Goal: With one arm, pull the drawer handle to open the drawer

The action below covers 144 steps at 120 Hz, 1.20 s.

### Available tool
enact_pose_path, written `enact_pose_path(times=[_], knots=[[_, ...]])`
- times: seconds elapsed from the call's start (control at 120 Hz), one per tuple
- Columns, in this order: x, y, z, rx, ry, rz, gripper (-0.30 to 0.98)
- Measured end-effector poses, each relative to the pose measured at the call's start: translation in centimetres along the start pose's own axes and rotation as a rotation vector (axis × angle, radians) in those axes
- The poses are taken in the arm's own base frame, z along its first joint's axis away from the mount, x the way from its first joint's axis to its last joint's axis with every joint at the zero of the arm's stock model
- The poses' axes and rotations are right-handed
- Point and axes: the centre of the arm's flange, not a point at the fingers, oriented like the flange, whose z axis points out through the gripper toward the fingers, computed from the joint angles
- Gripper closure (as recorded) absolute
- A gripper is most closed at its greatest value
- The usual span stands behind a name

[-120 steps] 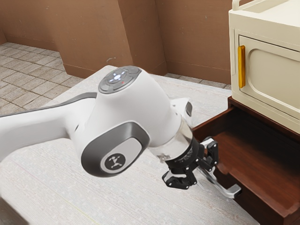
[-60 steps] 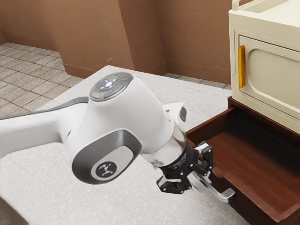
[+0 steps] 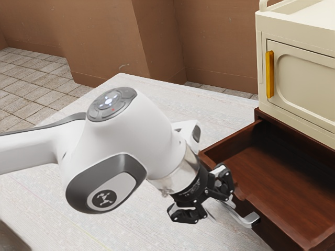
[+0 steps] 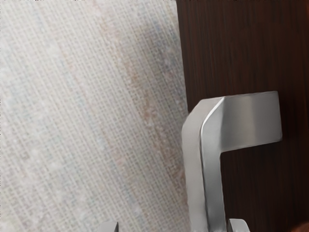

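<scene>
Pale surface (image 3: pixel 125 230), drawer (image 3: pixel 288 191) well out, my gripper (image 3: pixel 213 207) spread astride the handle (image 3: pixel 242 219), unclamped; I'd say mostly done, maybe slight pull left.

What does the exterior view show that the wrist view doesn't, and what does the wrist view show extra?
Exterior view: the white arm, the cream cabinet with its yellow handle, brown walls, grey floor tiles and the open drawer's inside.

Wrist view: close-up detail, like the woven pattern on the pale surface and fine streaks in the dark wood.

Both: the silver drawer handle, the drawer's front, the pale surface and the open gripper.
</scene>
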Motion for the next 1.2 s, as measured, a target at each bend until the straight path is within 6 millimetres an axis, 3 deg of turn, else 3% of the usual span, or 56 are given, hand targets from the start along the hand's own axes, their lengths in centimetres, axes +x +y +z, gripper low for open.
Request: enact_pose_path(times=[0.5,0.717,0.867,0.925,0.967,1.0,1.042,1.083,1.142,1.2], knots=[[0.2,-1.8,-0.5,0.0,0.009,-0.006,0.56],[0.0,-1.6,-0.9,-0.01,0.031,0.017,0.56],[-0.2,-1.2,-2.6,-0.043,0.073,0.06,0.56],[0.0,-0.4,-4.1,-0.069,0.095,0.071,0.56],[0.7,0.6,-6.2,-0.095,0.117,0.068,0.55],[2.2,1.8,-8.9,-0.121,0.138,0.04,0.51],[6.9,3.3,-13.8,-0.149,0.17,-0.068,0.42],[12.1,3.4,-18.3,-0.148,0.192,-0.201,0.34],[17.8,1.0,-22.1,-0.085,0.198,-0.373,0.26],[22.8,-2.9,-22.8,0.022,0.204,-0.528,0.2]])
